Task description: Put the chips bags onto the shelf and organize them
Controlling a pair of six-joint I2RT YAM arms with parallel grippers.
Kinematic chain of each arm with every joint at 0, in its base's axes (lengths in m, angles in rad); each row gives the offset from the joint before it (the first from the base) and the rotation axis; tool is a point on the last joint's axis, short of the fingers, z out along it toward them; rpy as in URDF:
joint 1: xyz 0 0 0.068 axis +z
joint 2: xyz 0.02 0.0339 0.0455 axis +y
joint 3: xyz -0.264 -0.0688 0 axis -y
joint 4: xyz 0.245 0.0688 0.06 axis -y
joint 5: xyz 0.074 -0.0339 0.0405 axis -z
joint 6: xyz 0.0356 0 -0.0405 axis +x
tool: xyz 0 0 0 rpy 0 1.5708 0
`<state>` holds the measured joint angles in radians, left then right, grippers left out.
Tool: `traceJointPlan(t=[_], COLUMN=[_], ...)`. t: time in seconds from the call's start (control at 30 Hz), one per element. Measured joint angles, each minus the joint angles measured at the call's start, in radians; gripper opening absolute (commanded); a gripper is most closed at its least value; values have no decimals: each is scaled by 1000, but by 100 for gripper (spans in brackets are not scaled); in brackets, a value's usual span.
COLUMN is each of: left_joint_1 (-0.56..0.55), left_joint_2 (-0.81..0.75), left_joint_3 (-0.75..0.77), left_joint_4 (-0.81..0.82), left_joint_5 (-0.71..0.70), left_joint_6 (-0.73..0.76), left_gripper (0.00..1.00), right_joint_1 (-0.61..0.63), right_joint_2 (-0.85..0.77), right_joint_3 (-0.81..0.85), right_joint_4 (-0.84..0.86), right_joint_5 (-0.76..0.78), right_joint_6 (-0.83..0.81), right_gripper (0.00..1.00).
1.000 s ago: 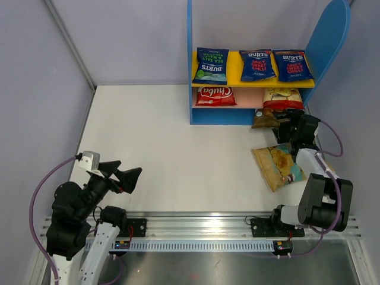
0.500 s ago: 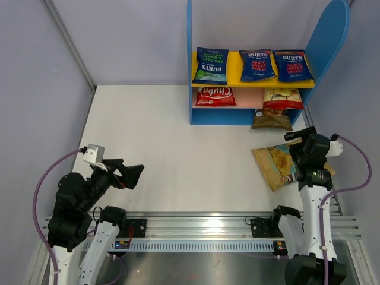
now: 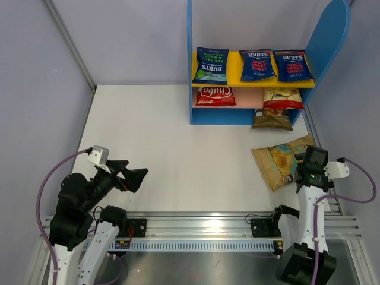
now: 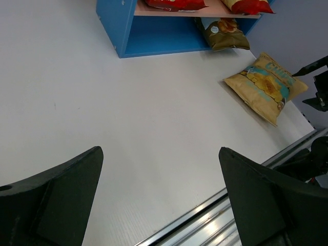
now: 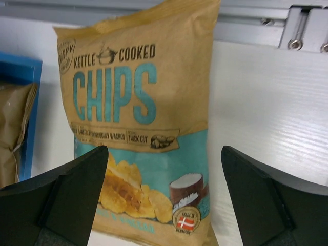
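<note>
The shelf (image 3: 199,113) stands at the back right. Its yellow board holds three dark blue Burts bags (image 3: 256,64). Its pink board holds a red-white Chuba bag and a different red-cream bag. A tan-gold bag (image 3: 272,119) leans at the blue base's right end. The light blue-brown chips bag (image 3: 276,163) lies flat on the table in front of the shelf and also shows in the right wrist view (image 5: 138,118) and the left wrist view (image 4: 266,84). My right gripper (image 3: 306,166) (image 5: 164,149) is open, above that bag's right part, holding nothing. My left gripper (image 3: 139,176) (image 4: 160,151) is open and empty at the near left.
An aluminium rail (image 3: 202,222) runs along the table's near edge, under both arm bases. Grey walls close the left, back and right sides. The shelf's tall rounded side (image 3: 329,41) stands close to the right wall.
My right arm has drawn back from the shelf's base towards the near edge and now hangs over the bag on the table. My left arm has shifted slightly to the right.
</note>
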<state>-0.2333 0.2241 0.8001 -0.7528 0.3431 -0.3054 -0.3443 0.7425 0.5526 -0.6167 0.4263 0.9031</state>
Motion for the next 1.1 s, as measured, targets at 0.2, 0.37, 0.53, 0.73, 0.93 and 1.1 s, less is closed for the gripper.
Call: traceJointPlan(t=[0.2,0.37,0.53,0.73,0.93,1.1], left_joint_1=[-40,-48,-52,-54,-55,-55], left_joint_2=[0,-3,-3,-8,-42,-46], left_joint_3=[-2,-5,-5,-5,-5,-5], left_joint_4=[7,9,15,16,22,22], left_joint_5=[17,35,66,88,103,104], left_joint_6=[0,0,2,3,10,13], left_gripper=[99,99,99,99,99,99], right_joint_1=[-103,-276,-322,-325,-328,-329], right_joint_2=[60,173,190,323,440,373], right_joint_3=[-21,-106,-196,-212,-202,-237], right_joint_4=[82,257,436,620,736,739], right_joint_5=[24,-130,-298,-501,-651,-701], right_joint_6=[-19,-64,-100,-121,-127,-129], right_gripper=[100,99,99,98,70,42])
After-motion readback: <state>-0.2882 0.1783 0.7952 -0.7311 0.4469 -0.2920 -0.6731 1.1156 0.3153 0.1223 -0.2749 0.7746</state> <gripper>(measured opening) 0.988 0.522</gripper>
